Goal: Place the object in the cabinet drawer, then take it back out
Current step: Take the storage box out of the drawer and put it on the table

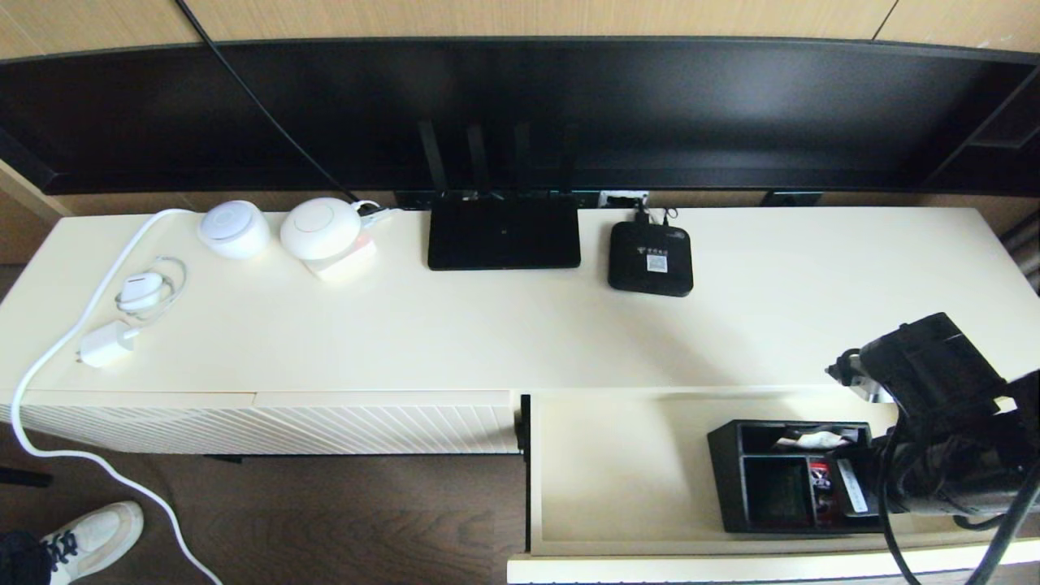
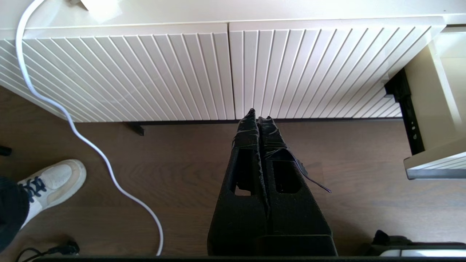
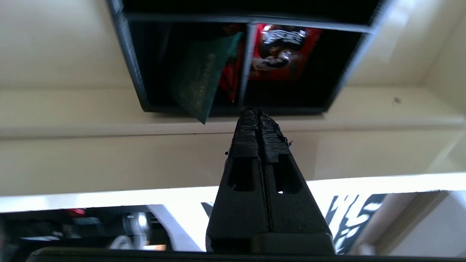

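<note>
Open cream drawer (image 1: 617,463) holds the organizer box (image 3: 233,65); right gripper (image 3: 257,115), pressed closed, grips nothing beside its rim.

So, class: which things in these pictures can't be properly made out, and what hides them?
- Organizer box: right end hidden by the right arm, head view.
- Right gripper: partly hidden in head view, behind its own arm.
- Set-top box label: too small.
- Drawer front: cut off below.

We see the organizer box (image 1: 768,479) partly hidden at its three o'clock side by the right arm (image 1: 942,431); its small contents are unreadable.
</note>
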### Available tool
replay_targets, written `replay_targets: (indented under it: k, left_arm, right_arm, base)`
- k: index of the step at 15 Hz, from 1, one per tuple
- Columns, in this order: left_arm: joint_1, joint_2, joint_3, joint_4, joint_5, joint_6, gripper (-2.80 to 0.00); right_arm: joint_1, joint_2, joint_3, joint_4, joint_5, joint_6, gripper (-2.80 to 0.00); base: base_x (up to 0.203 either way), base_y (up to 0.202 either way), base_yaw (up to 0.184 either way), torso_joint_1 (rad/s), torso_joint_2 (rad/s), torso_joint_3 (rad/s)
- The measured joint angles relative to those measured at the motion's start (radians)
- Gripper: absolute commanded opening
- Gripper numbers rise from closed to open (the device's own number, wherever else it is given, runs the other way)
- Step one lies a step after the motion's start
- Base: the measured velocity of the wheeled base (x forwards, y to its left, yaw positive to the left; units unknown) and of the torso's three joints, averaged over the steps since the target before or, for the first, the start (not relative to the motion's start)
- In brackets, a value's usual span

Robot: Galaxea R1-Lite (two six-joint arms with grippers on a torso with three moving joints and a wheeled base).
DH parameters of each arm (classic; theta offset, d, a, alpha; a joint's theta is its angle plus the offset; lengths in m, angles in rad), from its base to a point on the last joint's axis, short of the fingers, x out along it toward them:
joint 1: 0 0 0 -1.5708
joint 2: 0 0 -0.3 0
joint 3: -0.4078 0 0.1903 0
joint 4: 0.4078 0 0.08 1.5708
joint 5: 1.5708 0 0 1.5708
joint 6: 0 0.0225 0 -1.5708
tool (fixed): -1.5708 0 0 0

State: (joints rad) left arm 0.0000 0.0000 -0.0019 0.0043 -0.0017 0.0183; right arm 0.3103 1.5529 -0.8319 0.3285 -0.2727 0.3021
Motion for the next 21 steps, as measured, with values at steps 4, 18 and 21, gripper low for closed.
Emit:
replay_targets:
  k: [4, 18, 21]
  left_arm:
    - [0.0, 0.0, 0.0, 0.0, 0.0, 0.0, -2.8]
    - [0.0, 0.0, 0.0, 0.0, 0.0, 0.0, -2.8]
    - [0.0, 0.0, 0.0, 0.0, 0.0, 0.0, -2.8]
  right_arm:
    - [-0.025, -0.033, -0.083, 0.196, 0.149, 0.105, 0.0]
    - [-0.162, 0.142, -0.07, 0.092, 0.219, -0.104, 0.0]
    - [-0.166, 0.166, -0.073, 0.053, 0.226, -0.125, 0.0]
  base:
    - [0.0, 0.0, 0.0, 0.0, 0.0, 0.0]
    - [0.0, 0.0, 0.0, 0.0, 0.0, 0.0]
    - [0.0, 0.0, 0.0, 0.0, 0.0, 0.0]
